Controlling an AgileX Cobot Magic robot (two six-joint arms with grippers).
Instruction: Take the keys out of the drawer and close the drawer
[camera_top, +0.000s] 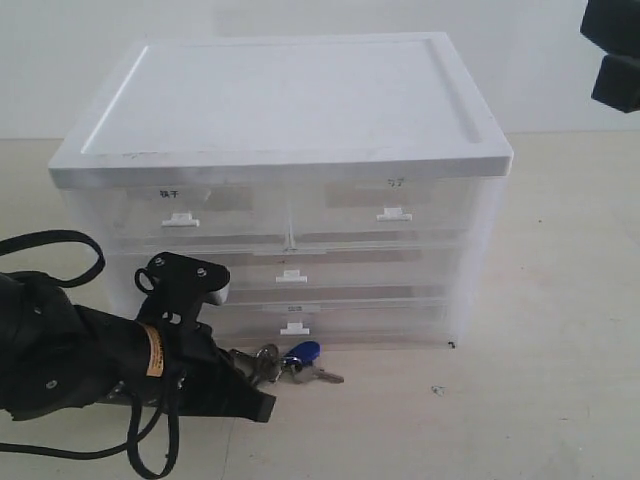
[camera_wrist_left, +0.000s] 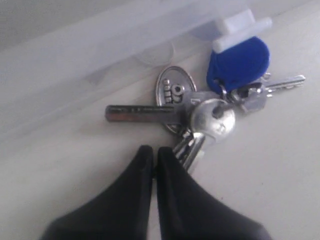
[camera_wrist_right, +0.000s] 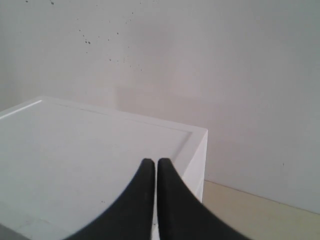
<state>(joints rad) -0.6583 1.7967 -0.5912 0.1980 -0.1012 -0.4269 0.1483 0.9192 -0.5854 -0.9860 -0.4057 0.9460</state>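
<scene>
The keys (camera_top: 290, 362) (camera_wrist_left: 210, 112), with their blue fob (camera_wrist_left: 240, 62), lie on the table in front of the cabinet's bottom drawer. That drawer (camera_top: 330, 322) is full-width and translucent, with a white tab handle (camera_top: 295, 328) (camera_wrist_left: 240, 27) and a label strip above it. Its front looks level with the cabinet front. My left gripper (camera_top: 262, 405) (camera_wrist_left: 152, 152) is low over the table, shut and empty, its tips right beside one key of the bunch. My right gripper (camera_wrist_right: 156, 162) is shut and empty, high above the cabinet's white top (camera_wrist_right: 75, 150).
The cabinet (camera_top: 290, 100) has two half-width labelled drawers on top and an unlabelled full-width drawer (camera_top: 290, 275) in the middle. The right arm (camera_top: 615, 50) shows at the upper right corner. Black cables (camera_top: 50, 245) loop off the left arm. Bare beige table lies to the right.
</scene>
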